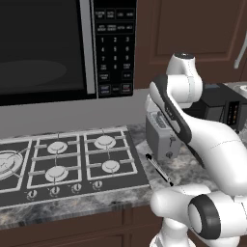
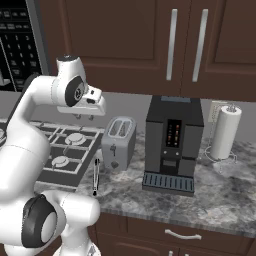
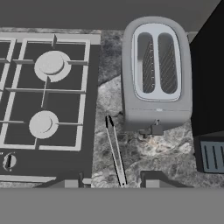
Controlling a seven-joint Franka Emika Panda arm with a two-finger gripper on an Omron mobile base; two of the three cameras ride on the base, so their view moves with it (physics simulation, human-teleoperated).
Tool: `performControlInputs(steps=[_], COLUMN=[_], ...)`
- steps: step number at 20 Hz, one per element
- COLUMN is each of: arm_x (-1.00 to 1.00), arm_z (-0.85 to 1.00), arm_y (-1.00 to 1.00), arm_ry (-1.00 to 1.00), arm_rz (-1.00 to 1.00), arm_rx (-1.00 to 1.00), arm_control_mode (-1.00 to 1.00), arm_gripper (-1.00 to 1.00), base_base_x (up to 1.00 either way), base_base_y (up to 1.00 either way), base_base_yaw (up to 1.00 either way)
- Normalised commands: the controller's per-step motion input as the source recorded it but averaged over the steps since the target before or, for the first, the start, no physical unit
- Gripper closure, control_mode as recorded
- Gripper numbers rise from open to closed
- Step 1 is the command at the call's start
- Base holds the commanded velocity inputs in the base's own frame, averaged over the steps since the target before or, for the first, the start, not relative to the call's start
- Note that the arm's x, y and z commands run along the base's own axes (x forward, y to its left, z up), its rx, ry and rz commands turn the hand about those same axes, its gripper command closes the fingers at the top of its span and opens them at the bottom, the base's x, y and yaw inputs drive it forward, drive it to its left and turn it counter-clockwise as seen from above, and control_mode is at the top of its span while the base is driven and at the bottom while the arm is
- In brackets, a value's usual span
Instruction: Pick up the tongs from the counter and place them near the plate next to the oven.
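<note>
Gripper (image 3: 112, 180) wide open and empty above tongs (image 3: 115, 151) on counter (image 3: 166, 153); microwave (image 1: 113, 46) keypad text illegible.

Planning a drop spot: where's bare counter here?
Bare counter in front of the paper towel roll, right of the coffee machine. Crowded between cooktop and toaster: the tongs lie there.
</note>
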Motion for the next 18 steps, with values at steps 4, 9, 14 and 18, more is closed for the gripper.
performControlInputs(steps=[4,9,14,18], arm_x=[0.00,0.00,0.00,0.00], arm_z=[-0.01,0.00,0.00,0.00], arm_y=[0.00,0.00,0.00,0.00], arm_ry=[0.00,0.00,0.00,0.00], arm_rz=[0.00,0.00,0.00,0.00], arm_rx=[0.00,0.00,0.00,0.00], arm_control_mode=[-1.00,-1.00,-1.00,-1.00], arm_gripper=[-1.00,-1.00,-1.00,-1.00], base_base_x=[0.00,0.00,0.00,0.00], base_base_y=[0.00,0.00,0.00,0.00], base_base_yaw=[0.00,0.00,0.00,0.00])
